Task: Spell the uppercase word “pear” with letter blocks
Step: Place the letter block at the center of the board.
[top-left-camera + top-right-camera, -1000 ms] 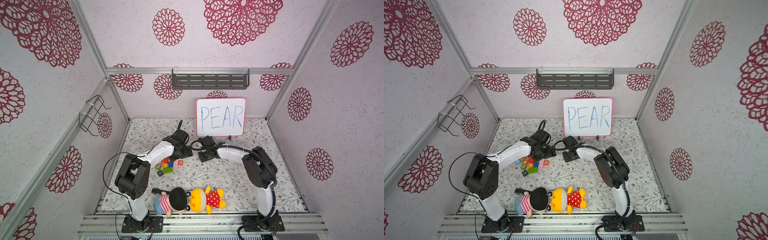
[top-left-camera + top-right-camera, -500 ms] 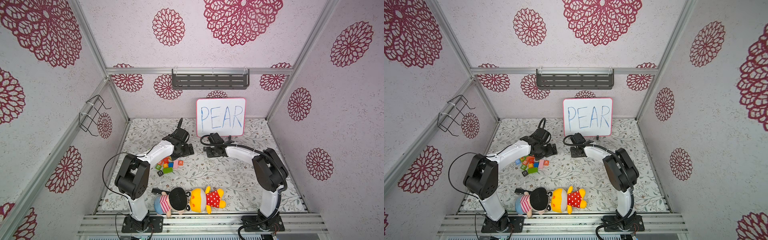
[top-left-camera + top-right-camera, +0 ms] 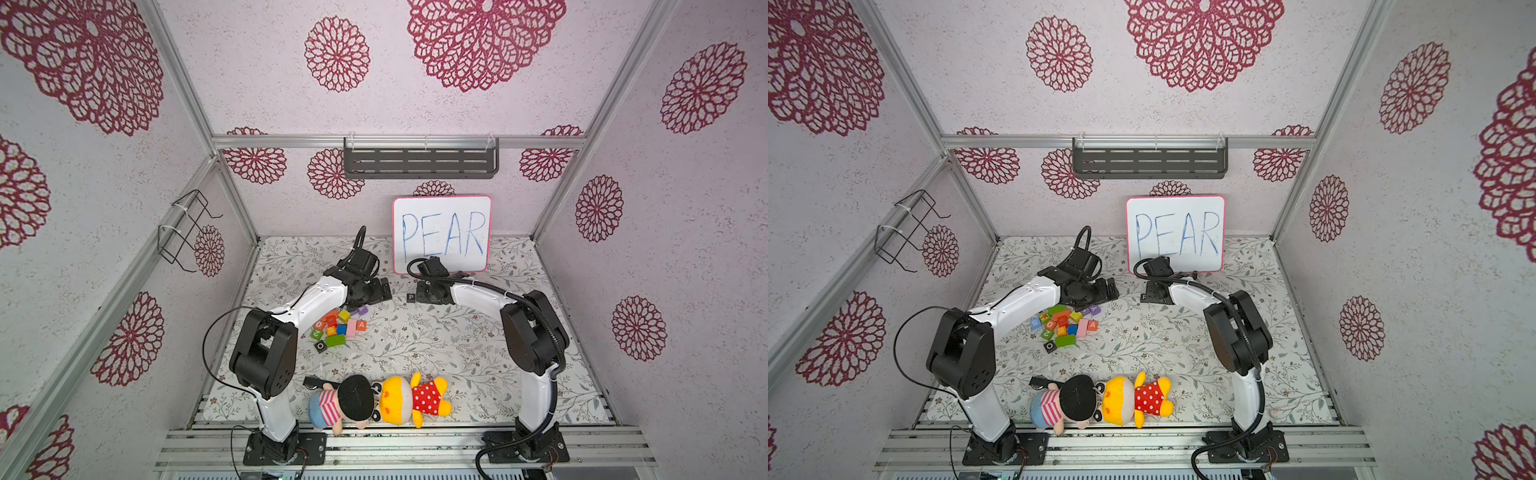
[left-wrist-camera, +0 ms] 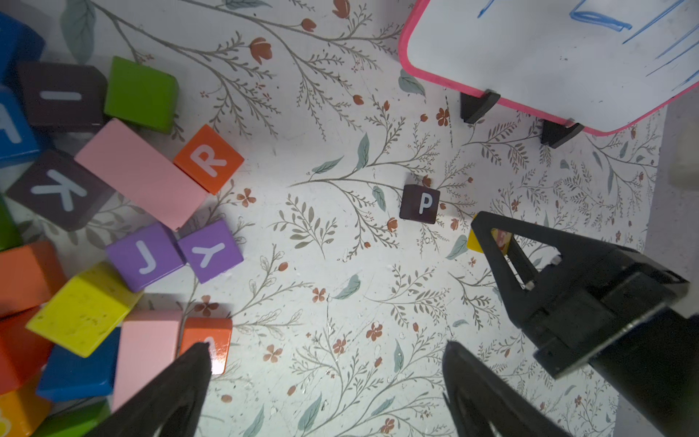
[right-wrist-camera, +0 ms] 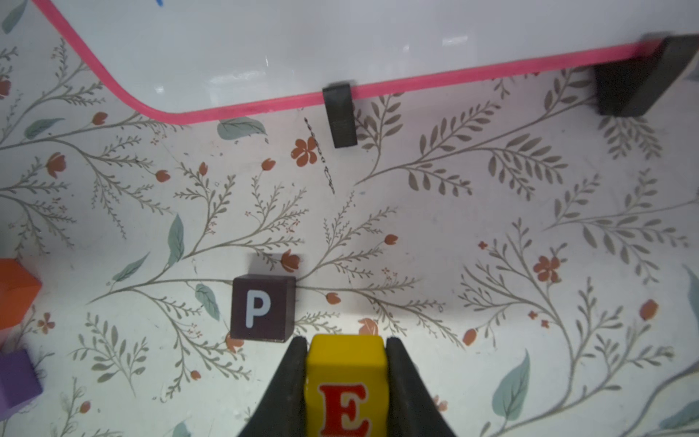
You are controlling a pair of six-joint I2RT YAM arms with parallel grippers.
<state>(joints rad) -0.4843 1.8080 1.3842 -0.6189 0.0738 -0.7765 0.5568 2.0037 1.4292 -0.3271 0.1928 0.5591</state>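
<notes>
P block [image 5: 261, 307] one, E block [image 5: 346, 382] one.

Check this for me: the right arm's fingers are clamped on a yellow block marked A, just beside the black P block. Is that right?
No. The yellow block in the right fingers bears a red E, not an A, as the right wrist view shows. It is clamped just beside the black P block.

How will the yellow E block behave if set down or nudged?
Likely rigid: the yellow E block shows square edges, clamped by the right gripper. Flat faces suggest it will sit, not roll. Glossy paint may let it slide against the P block.
</notes>
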